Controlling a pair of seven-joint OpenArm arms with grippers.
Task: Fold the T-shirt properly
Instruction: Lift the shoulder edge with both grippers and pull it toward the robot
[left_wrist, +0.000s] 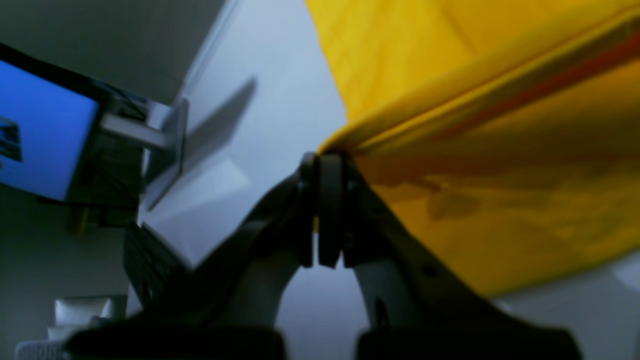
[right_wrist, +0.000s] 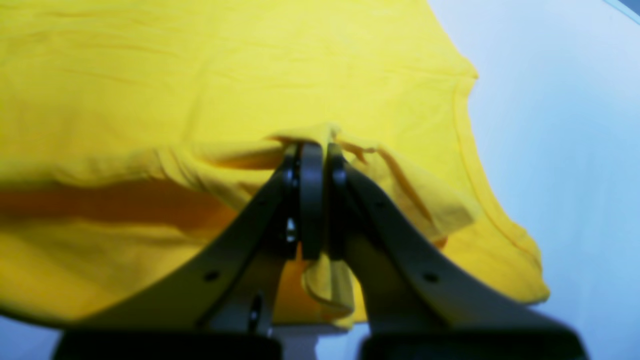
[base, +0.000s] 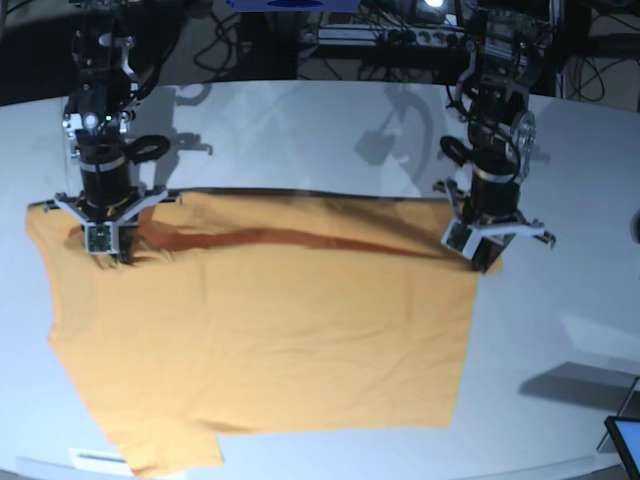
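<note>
The T-shirt (base: 270, 330) lay spread across the white worktop (base: 560, 200), its far edge pinched up at both ends. The left gripper (left_wrist: 325, 165) was clamped tight on one corner of that raised edge, the cloth stretched away from it. The right gripper (right_wrist: 312, 150), jaws pressed together, held a bunched fold near a sleeve. A lit blue screen (left_wrist: 35, 130) stood beyond the worktop.

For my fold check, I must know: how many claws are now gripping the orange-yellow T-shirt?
2. The left claw is shut on the plain orange-yellow cloth T-shirt at the base view's right corner; the right claw pinches its edge at that view's left.
</note>
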